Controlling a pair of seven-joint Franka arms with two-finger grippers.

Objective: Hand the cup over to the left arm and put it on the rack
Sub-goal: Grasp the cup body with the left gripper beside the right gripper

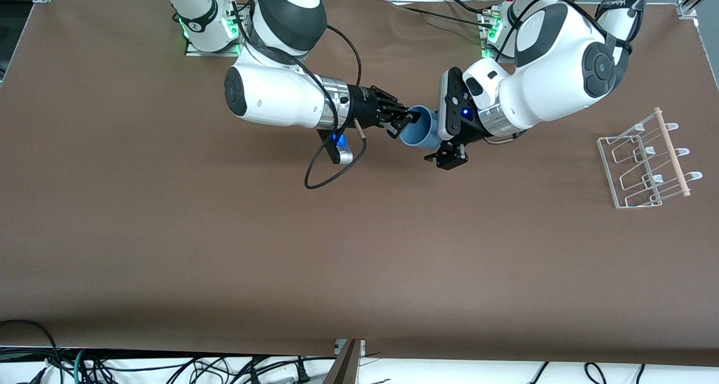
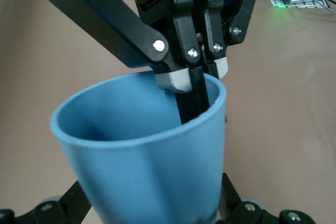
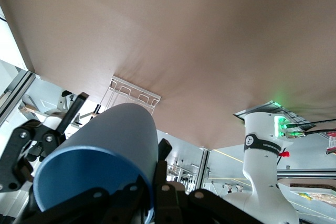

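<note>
Rack [image 1: 649, 165] well apart from cup [image 1: 420, 130].

A brown table [image 1: 224, 249] carries the scene, its surface plain and smooth. A small white wire rack [image 1: 646, 168] with a pale wooden rod along one side lies on it toward the left arm's end. The two robot bases stand on the table's edge farthest from the front camera.
</note>
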